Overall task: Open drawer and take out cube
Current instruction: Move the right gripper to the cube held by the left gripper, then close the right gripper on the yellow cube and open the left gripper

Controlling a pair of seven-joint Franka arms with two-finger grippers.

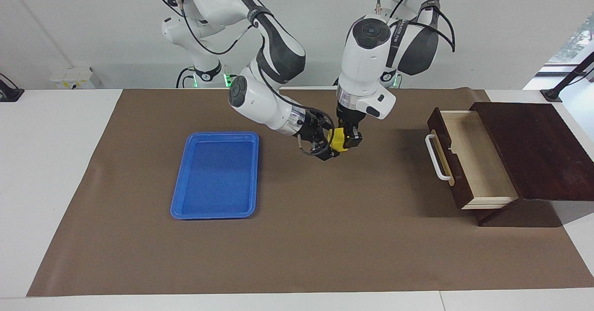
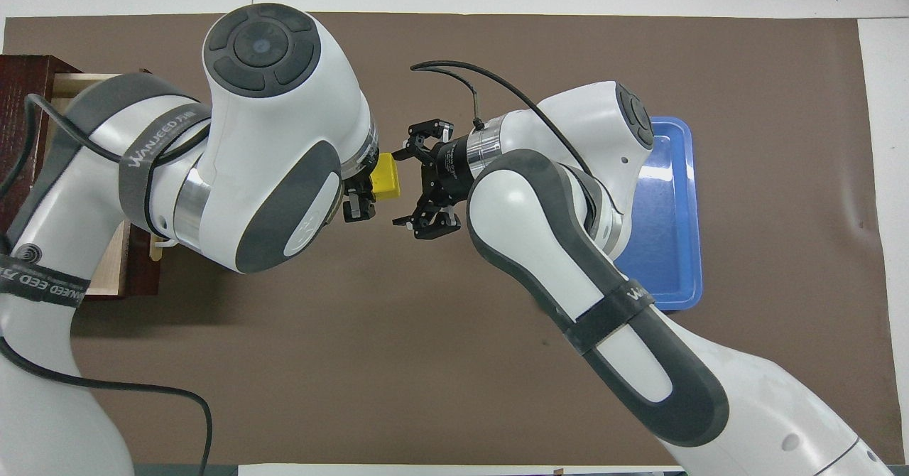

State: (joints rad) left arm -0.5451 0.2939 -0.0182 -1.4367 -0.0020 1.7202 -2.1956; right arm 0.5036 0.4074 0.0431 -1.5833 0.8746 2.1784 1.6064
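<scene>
The blue tray (image 1: pixel 216 175) lay flat on the brown mat (image 1: pixel 306 250) toward the right arm's end of the worktop, well apart from the rectangular box (image 1: pixel 533 151) at the left arm's end. The drawer (image 1: pixel 468 160) stood pulled out of that box, its pale interior bare and its white handle (image 1: pixel 436 158) facing the middle of the mat. Above the mat between tray and drawer, the left gripper (image 1: pixel 349 137) hung with its jaws clamped on the yellow cube (image 1: pixel 337 139). The right gripper (image 1: pixel 325 137) sat just beside the cube with its jaws spread apart on either side of it. In the overhead view the right arm's forearm covered part of the tray. The mat overlay a white worktop (image 1: pixel 51 171), and a plain pale wall (image 1: pixel 93 18) rose at the robots' end.
</scene>
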